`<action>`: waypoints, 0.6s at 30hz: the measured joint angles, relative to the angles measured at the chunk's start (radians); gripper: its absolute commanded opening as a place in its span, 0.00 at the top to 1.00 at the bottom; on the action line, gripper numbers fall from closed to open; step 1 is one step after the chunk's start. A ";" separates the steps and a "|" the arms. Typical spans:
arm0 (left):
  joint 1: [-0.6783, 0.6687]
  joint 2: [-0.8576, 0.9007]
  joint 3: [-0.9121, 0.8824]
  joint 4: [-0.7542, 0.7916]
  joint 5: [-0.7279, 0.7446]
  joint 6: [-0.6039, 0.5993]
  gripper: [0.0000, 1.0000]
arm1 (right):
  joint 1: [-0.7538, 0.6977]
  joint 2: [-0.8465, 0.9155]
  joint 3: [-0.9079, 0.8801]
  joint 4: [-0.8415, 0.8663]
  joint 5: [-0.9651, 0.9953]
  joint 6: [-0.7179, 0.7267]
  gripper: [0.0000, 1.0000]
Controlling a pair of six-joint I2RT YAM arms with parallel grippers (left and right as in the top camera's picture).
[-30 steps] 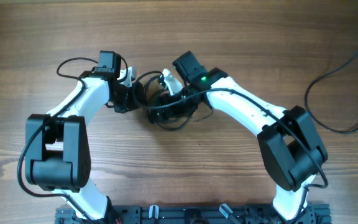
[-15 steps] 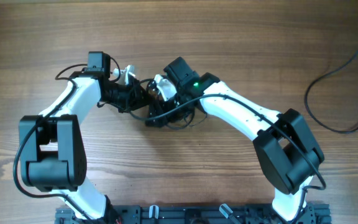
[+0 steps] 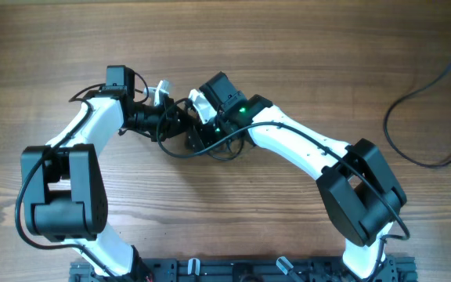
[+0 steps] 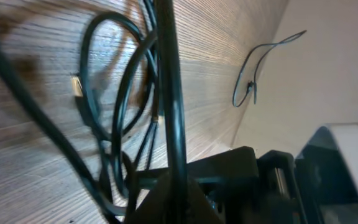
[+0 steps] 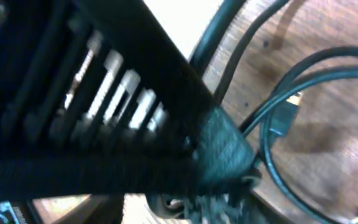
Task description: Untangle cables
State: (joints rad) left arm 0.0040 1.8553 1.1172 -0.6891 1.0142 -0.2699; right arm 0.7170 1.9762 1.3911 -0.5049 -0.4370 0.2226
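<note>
The cables (image 3: 208, 146) lie as one black knotted bundle on the wooden table, just below where my two grippers meet. My left gripper (image 3: 171, 117) reaches in from the left and is shut on one cable strand. In the left wrist view that strand (image 4: 169, 93) runs straight up out of the jaws of my left gripper (image 4: 173, 208), past loose loops and a small gold plug end (image 4: 76, 86). My right gripper (image 3: 197, 110) sits right against the left one above the bundle. Its wrist view is blurred and blocked by a dark ribbed body, so the jaws of my right gripper (image 5: 197, 199) are unclear. Cable loops (image 5: 291, 87) show beside it.
A separate long black wire (image 3: 421, 117) curls on the table at the far right and also shows in the distance as the same wire (image 4: 253, 74). The arms' mounting rail (image 3: 241, 270) runs along the near edge. Both white arms arch over the table's middle.
The left gripper has shifted a little right and up, and the right gripper a little left. The two grippers now sit closer together.
</note>
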 measured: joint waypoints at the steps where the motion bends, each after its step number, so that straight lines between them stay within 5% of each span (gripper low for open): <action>1: 0.000 0.000 0.000 0.000 0.005 0.000 0.89 | 0.000 0.000 0.000 0.008 0.002 -0.003 0.89; 2: 0.000 0.000 0.000 0.000 0.008 0.000 0.88 | 0.000 0.000 0.000 0.010 0.004 0.000 0.96; 10: 0.003 0.000 0.000 0.009 0.015 -0.005 0.73 | -0.010 0.000 0.000 0.025 -0.010 0.068 0.96; 18: 0.017 -0.001 0.002 0.065 -0.030 -0.007 0.72 | -0.161 0.002 -0.002 0.016 -0.375 0.114 0.96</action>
State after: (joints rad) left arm 0.0212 1.8545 1.1194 -0.6243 0.9840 -0.2771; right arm 0.5564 1.9781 1.3895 -0.4889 -0.8124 0.3367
